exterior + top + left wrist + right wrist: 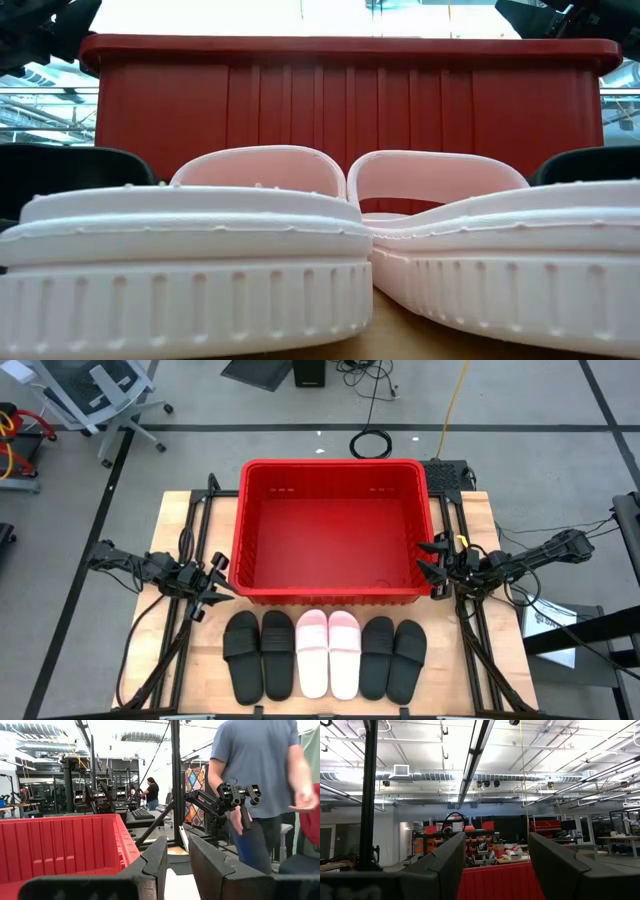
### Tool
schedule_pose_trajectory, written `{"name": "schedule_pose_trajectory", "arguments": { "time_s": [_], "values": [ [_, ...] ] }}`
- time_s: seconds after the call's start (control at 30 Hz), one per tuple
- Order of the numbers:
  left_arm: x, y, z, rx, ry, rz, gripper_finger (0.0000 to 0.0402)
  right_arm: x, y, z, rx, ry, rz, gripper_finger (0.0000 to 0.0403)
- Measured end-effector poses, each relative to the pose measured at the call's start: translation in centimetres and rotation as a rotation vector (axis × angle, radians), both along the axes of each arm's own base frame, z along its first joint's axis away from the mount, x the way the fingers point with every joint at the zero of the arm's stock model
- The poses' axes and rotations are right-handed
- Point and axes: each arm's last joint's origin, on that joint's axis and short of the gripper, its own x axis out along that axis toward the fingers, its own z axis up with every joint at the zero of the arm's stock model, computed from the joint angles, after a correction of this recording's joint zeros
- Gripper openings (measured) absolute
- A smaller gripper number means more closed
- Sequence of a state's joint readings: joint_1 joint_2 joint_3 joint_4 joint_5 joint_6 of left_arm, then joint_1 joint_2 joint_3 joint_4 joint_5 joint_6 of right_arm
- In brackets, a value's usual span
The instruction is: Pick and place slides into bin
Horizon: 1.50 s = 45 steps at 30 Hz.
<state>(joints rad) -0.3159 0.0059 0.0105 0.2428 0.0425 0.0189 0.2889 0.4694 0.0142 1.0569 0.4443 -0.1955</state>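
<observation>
Six slides lie side by side in a row at the table's near edge, soles down: two black [258,653], two pale pink [328,652], two black [392,656]. The pink pair fills the low view [320,250]. The red bin [333,528] stands behind them at the table's middle, empty inside; it also shows in the left wrist view [60,850]. My left gripper [222,582] is open, empty, at the bin's left wall. My right gripper [432,560] is open, empty, at the bin's right wall; its fingers [445,865] show the bin's red rim [500,880] between them.
A person in a blue shirt [260,770] stands beyond the table's right side, at another robot arm. Black frame rails [190,540] run along both table sides. Bare wood [180,670] lies left and right of the row of slides.
</observation>
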Motion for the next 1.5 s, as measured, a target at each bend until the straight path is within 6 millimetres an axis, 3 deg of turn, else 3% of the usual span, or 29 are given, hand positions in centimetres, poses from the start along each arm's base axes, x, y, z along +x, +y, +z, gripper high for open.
{"name": "schedule_pose_trajectory", "arguments": {
  "time_s": [0.93,1.17,1.5],
  "values": [
    [0.00,0.00,0.00,0.000,0.000,0.000,0.0088,0.00,0.00,0.00,0.000,0.000,0.000,0.0206],
    [0.08,0.42,0.16,-0.035,-0.008,0.140,0.0088,0.01,0.00,-0.01,0.000,0.002,0.000,0.0206],
    [0.01,0.57,0.48,-0.064,-0.036,0.178,0.0088,-0.06,-0.02,0.10,0.095,-0.035,0.054,0.0206]
  ]
}}
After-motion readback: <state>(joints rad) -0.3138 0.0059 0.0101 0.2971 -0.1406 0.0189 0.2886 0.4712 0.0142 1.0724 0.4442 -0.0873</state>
